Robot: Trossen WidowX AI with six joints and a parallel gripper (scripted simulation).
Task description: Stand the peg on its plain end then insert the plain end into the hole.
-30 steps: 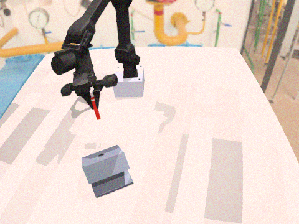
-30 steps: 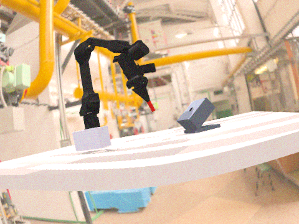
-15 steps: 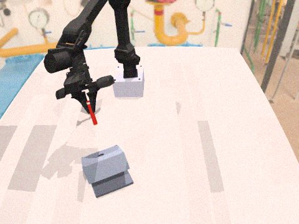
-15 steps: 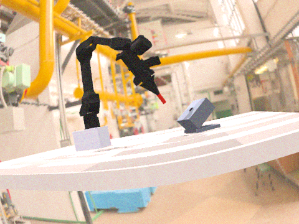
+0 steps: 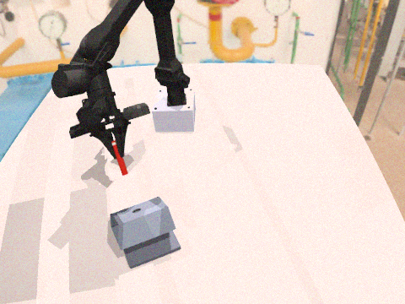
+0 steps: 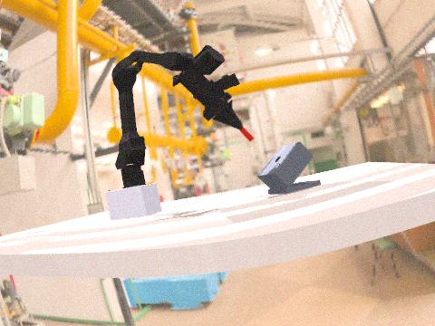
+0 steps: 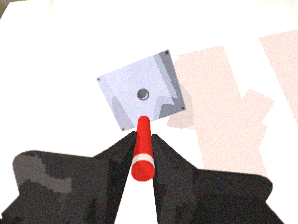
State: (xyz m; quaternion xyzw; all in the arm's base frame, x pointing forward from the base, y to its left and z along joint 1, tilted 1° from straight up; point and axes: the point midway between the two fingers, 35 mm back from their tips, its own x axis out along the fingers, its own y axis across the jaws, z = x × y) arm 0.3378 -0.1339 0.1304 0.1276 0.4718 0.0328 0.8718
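The red peg (image 5: 122,167) (image 6: 247,134) (image 7: 143,127) is held in the air, tilted, with its plain end pointing down and outward. Its white band (image 5: 114,143) (image 7: 143,158) is at the upper end, nearest the wrist camera. My gripper (image 5: 119,155) (image 6: 240,127) (image 7: 143,137) is shut on the peg. The sloped panel (image 5: 148,228) (image 6: 292,164) (image 7: 125,82) stands on the table, apart from the peg. Its hole (image 5: 136,209) (image 6: 278,159) (image 7: 143,94) shows dark in the face. In the wrist view the hole lies just beyond the plain end.
The arm's pale base block (image 5: 174,121) (image 6: 132,203) stands on the table (image 5: 261,236) (image 6: 217,258), behind the gripper in the top view. The panel has a dark foot (image 5: 153,251) (image 6: 305,185) on the table. Shadows fall across the table.
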